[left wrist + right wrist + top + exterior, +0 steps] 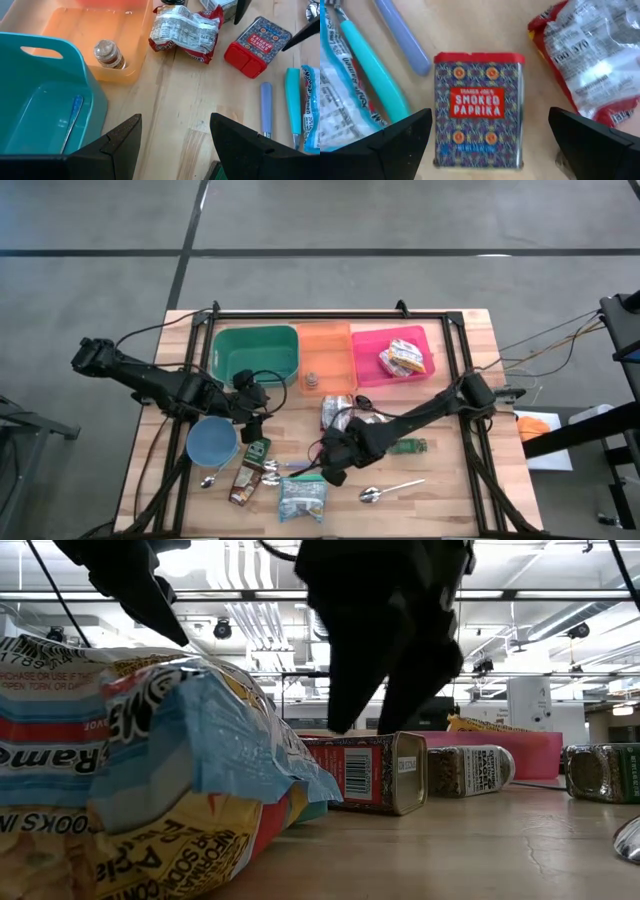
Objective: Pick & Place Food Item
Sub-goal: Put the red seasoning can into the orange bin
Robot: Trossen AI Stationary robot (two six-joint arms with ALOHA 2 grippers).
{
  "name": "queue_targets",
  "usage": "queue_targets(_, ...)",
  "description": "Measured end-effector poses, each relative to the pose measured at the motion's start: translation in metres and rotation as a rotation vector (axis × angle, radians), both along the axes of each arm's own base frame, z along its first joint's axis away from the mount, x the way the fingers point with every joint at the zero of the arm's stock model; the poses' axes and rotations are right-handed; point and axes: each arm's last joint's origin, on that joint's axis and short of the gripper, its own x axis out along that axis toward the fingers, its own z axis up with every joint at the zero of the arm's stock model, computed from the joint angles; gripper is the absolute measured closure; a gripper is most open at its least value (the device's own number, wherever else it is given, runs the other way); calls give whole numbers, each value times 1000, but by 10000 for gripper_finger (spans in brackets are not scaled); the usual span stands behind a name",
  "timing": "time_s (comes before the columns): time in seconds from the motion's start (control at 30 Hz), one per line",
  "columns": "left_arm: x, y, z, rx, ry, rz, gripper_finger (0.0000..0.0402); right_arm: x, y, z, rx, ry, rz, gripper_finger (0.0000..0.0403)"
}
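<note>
We see the right hand (485,145) poised directly over the smoked paprika tin (479,116), which lies flat on the desk (450,480) near its middle, label up. The hand's two fingers stand wide apart, one on each side of the tin, and neither touches it. From above, the right hand (335,465) covers most of the tin, so that view hardly shows it; the right wrist view gives the printed label, the red lid end and the gap on both sides. Just beside the tin lie a lavender utensil handle (402,35) and a teal utensil handle (370,70), and on its other side a red and silver snack packet (592,60).

The left hand (252,395) waits near the desk's left half, by the green bin (255,352), its fingers apart and holding nothing. Its wrist view shows what the overhead one makes small: a spice jar (109,54) standing in the orange bin (90,30), and the same tin (257,46) seen at a slant from above.

The low view shows the tin (365,772) lying on its side with the dark fingers above it, behind a large ramen packet (130,770) that fills the near edge.
</note>
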Motion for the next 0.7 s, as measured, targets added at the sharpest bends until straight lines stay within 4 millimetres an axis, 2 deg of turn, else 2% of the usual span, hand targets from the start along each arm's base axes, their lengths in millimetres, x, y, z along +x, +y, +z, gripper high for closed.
queue_targets(0.4, -3, 1, -6, -16, 31, 21, 166, 7, 1, 6, -103, 74, 30, 7)
queue_targets(0.7, -1, 0, -5, -25, 12, 19, 166, 3, -2, -3, -135, 113, 59, 7)
